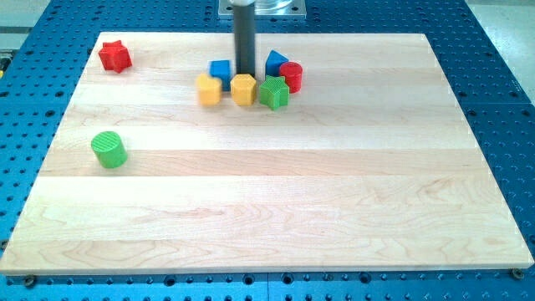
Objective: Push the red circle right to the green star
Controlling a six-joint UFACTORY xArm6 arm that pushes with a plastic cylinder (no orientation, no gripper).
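Red circle (291,76) is sitting right of my tip (244,73), already touching the green star (273,93). Light, hard and slippery, it is likely sliding easily; push its left flank. No claw is showing, only a rod.

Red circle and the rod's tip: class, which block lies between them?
In the camera view, a blue block lies between the red circle and my tip.
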